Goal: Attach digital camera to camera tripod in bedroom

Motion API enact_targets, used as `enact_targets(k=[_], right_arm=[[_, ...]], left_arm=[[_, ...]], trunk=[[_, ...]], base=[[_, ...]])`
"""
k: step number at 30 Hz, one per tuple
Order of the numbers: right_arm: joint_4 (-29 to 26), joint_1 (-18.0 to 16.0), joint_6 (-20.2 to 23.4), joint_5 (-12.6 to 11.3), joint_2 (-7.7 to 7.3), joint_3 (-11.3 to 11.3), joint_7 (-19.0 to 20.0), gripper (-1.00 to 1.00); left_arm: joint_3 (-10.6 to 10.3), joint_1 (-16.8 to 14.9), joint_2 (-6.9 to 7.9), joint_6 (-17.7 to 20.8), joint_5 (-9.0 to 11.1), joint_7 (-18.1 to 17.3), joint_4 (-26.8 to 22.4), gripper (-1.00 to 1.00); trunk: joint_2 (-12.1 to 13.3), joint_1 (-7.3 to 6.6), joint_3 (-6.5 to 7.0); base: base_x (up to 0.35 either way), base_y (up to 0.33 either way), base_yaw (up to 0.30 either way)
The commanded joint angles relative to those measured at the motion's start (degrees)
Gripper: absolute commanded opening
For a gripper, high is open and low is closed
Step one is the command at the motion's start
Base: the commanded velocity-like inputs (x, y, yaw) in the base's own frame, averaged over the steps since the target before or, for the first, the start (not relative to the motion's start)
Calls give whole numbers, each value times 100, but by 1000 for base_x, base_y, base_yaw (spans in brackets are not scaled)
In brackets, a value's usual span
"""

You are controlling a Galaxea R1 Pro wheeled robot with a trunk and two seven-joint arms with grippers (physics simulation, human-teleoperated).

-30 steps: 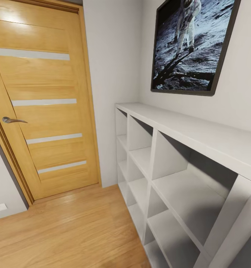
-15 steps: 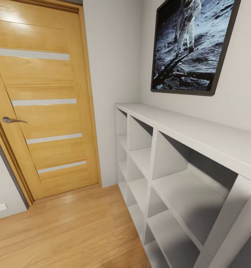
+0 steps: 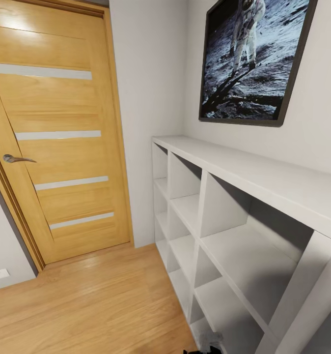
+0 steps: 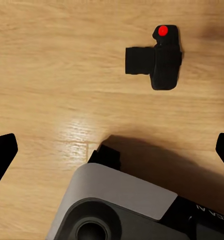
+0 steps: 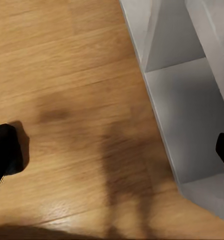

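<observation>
Digital camera (image 4: 156, 59) lying loose on wood floor (image 4: 52, 75); left fingers (image 4: 3, 156) apart, empty; right fingers' state indeterminate; best approached squarely from above.

black fingertips (image 4: 2, 155) at the left wrist view's edges; below, a light grey rounded base shell (image 4: 116, 200) with a dark round recess, black trim and partial white lettering.
</observation>
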Motion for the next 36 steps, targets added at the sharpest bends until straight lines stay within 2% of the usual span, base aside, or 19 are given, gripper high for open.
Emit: enact_targets(k=[1,5,8,9,11,17,36], right_arm=[[-27,-30,46,58,0,14,-17,100],[-65,-106,35,60,0,111,22,100],[-74,-121,8,61,0,288,17,100],[-77,-126,-2,65,0,431,-1,100],[-79,-130,-8,67,0,564,-10,100],[-82,-135,-9,59,0,806,7,100],[-23,-136,51,53,0,907,59,100]], left_arm=[[-3,-1,1,28,42,26,-20,100],[-2,2,6,28,42,26,-80,100],[-1,1,4,28,42,26,-110,100],[-1,1,1,24,42,26,-130,100],[-1,-1,-3,22,42,26,-149,100],[1,-1,-19,26,35,28,-269,100],[10,3,-56,27,33,77,-437,100]], trunk=[[-4,0,-7],[-4,0,-7],[-4,0,-7],[-4,0,-7],[-4,0,-7],[-4,0,-7],[-4,0,-7]], base=[[0,0,0],[0,0,0],[0,0,0],[0,0,0],[0,0,0],[0,0,0],[0,0,0]])
